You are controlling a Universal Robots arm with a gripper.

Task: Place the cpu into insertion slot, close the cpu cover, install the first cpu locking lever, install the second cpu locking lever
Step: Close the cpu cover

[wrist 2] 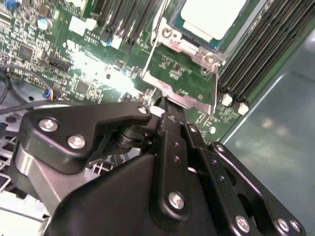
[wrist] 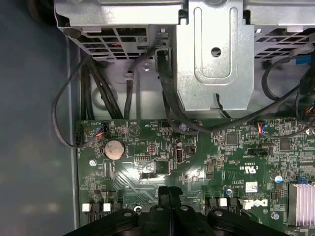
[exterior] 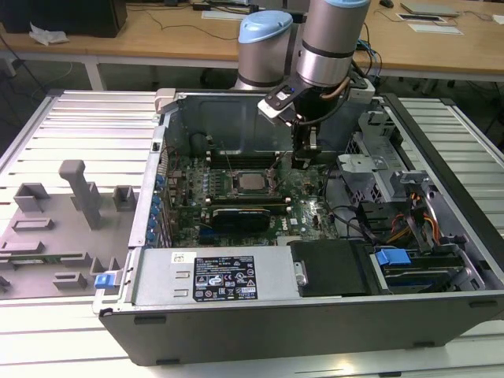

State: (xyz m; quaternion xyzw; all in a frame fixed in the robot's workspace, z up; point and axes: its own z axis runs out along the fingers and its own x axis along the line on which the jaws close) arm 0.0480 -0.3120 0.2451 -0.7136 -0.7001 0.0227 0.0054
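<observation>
While the cpu (wrist 2: 211, 17) sits in the insertion slot (wrist 2: 195, 35), I see the cpu cover (wrist 2: 184, 98) standing open, my gripper (wrist 2: 170, 109), pinched shut, at its free edge; closing and both lever steps are left.

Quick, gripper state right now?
Gripper: fingers shut together, tips by the edge of the cpu cover; whether they pinch it cannot be told.

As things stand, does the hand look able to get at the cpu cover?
Likely yes: the hand, shut, sits right at the near edge of the cpu cover, which looks raised beside the seated cpu; nothing stands between them.
</observation>
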